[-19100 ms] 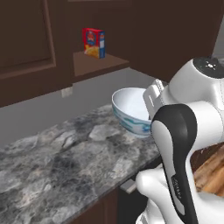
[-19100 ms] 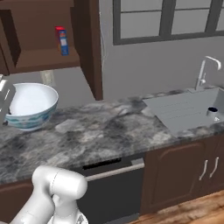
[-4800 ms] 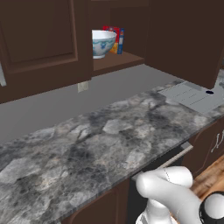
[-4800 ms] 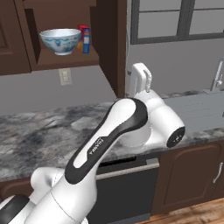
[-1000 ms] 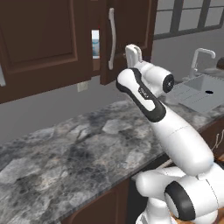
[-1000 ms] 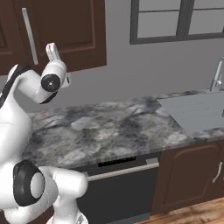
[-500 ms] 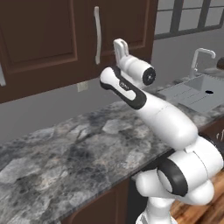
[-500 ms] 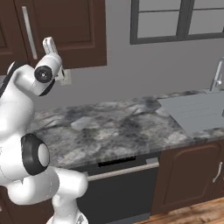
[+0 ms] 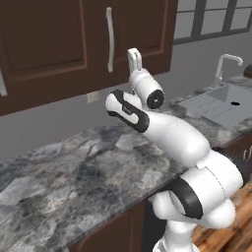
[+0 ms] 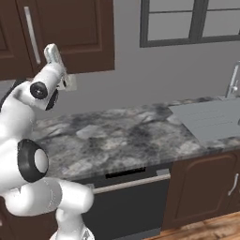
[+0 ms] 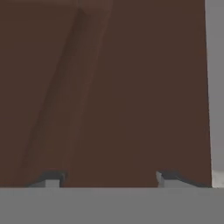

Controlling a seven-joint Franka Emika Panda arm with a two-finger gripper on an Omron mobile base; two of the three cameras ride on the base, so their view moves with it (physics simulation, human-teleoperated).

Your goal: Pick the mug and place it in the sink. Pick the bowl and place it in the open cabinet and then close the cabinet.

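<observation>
Against cabinet [image 9: 142, 24] door | arm raised, end effector [image 9: 134, 55] upward | fingers apart, holding nothing

i can't read any text, label, brand, number or sign anywhere in these views.
</observation>
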